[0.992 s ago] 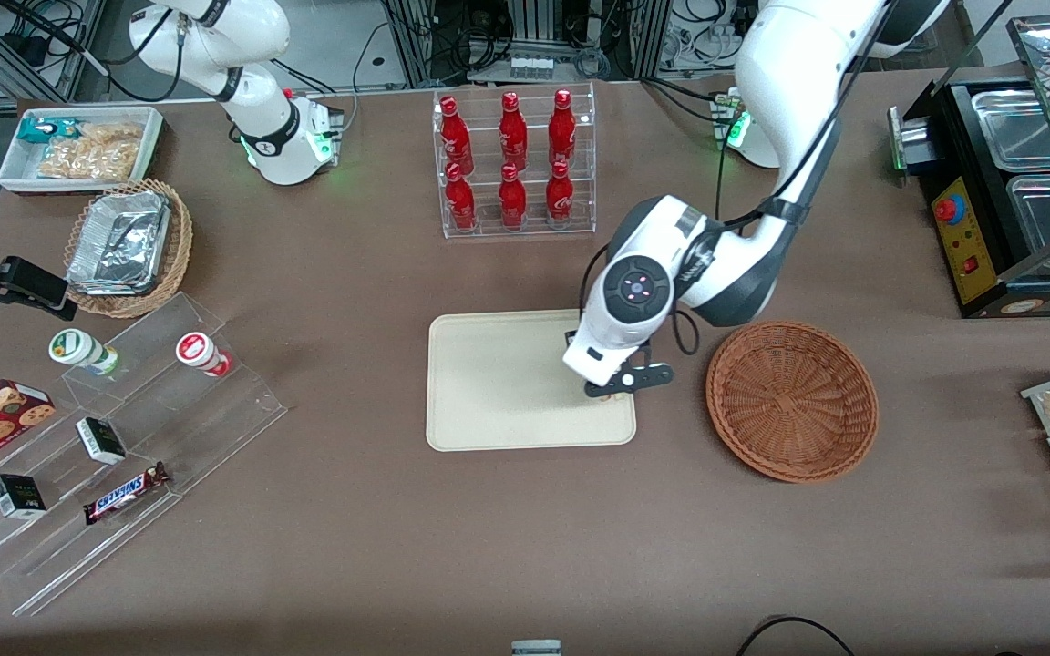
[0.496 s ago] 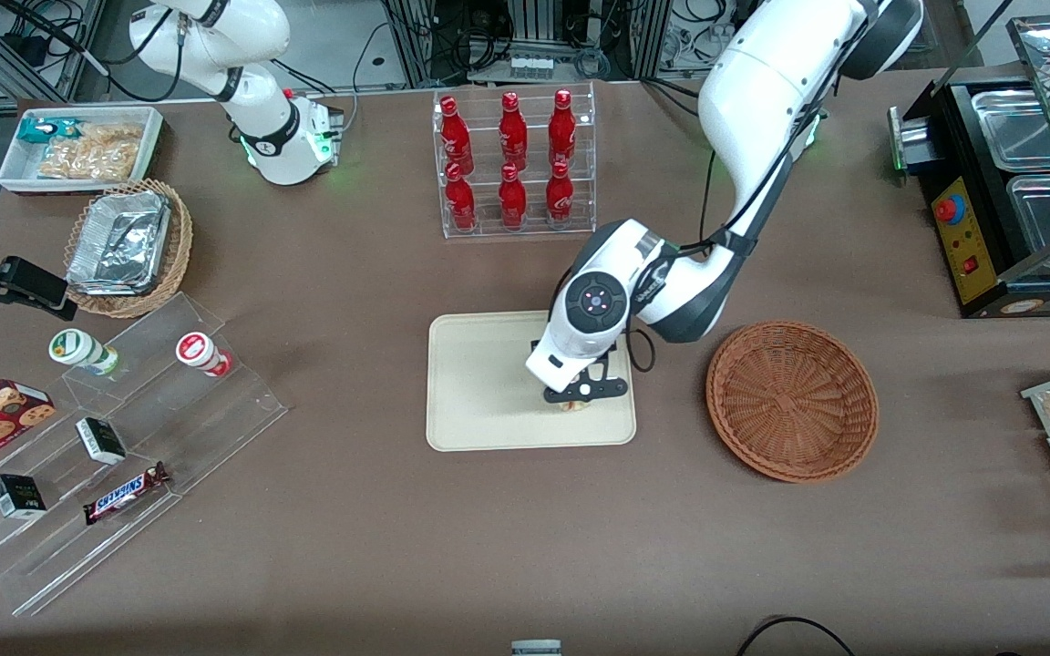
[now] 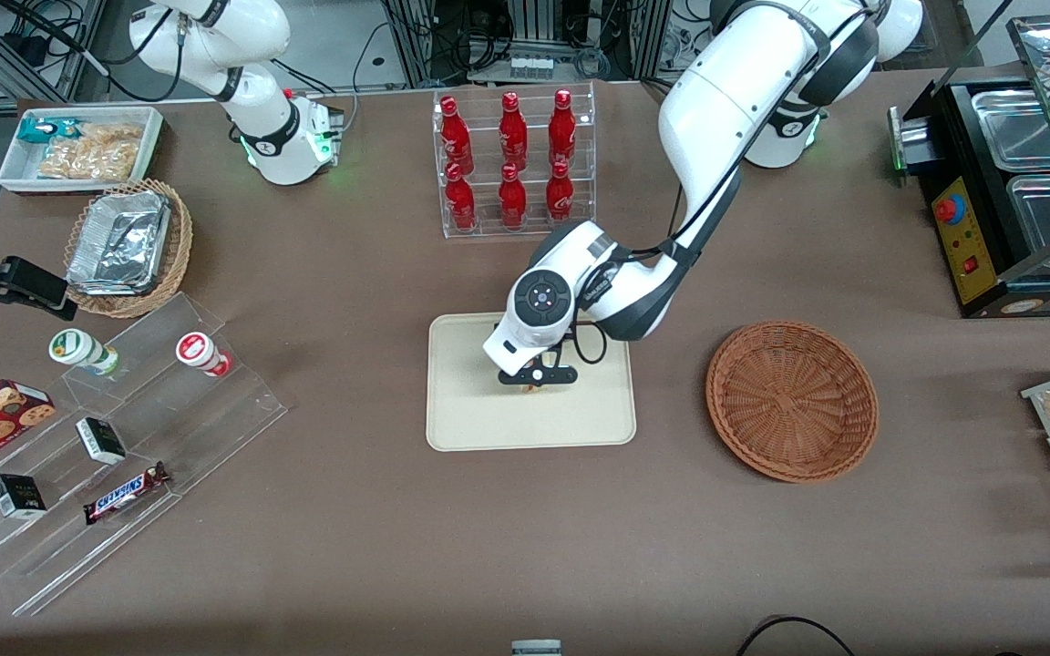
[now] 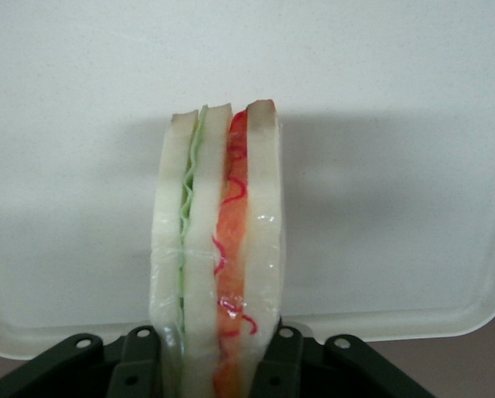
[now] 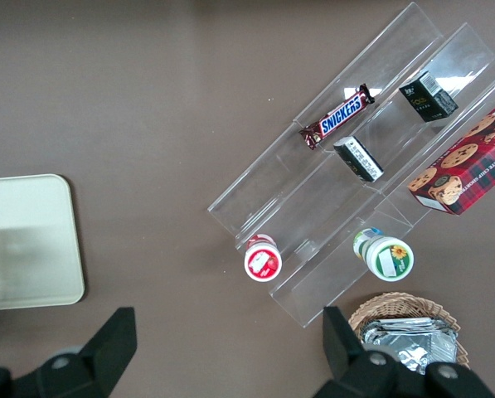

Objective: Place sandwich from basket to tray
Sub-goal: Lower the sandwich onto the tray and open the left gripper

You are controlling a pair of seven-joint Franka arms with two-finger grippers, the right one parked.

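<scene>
One sandwich (image 4: 216, 249), soft and light in slippery wrap; my gripper (image 4: 216, 352) pinches its bread faces over tray (image 3: 461, 428), basket (image 3: 791, 401) at 3 o'clock.

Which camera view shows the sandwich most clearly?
The left wrist view: the sandwich fills it, held by the gripper above the tray. The front view shows only a sliver under the gripper; the right wrist view shows just a bit at its left edge.

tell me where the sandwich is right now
The sandwich is clamped in the gripper above the middle of the tray, with the empty basket beside the tray toward the working arm's end.
</scene>
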